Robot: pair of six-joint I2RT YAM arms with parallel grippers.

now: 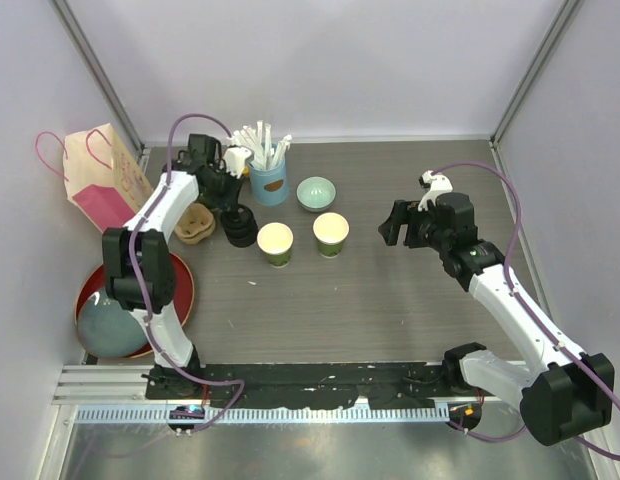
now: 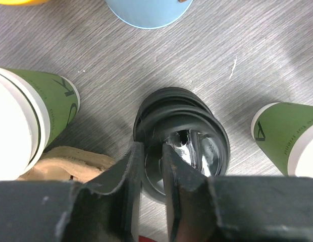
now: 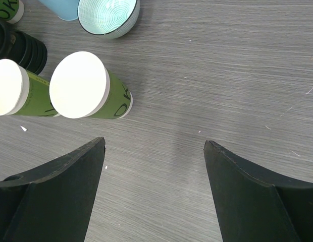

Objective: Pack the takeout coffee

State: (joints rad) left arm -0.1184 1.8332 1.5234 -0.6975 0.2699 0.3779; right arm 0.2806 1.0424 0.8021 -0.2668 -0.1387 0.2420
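Two open dark-green cups, cream inside, stand mid-table: the left cup (image 1: 275,243) and the right cup (image 1: 331,233). They also show in the right wrist view, left cup (image 3: 12,88) and right cup (image 3: 81,85). A stack of black lids (image 1: 240,226) stands left of them. My left gripper (image 1: 236,208) is down on the stack, its jaws nearly closed on the rim of the top lid (image 2: 207,131), gripper point (image 2: 151,148). A third green cup (image 2: 30,121) stands by the cardboard carrier (image 2: 65,161). My right gripper (image 1: 400,222) is open and empty (image 3: 154,146) over bare table, right of the cups.
A blue cup of white straws (image 1: 269,178) and a pale green bowl (image 1: 316,192) stand behind the cups. The tan cup carrier (image 1: 195,222) sits left of the lids. A pink-handled paper bag (image 1: 105,175) and a red tray (image 1: 180,300) with a grey bowl are at far left.
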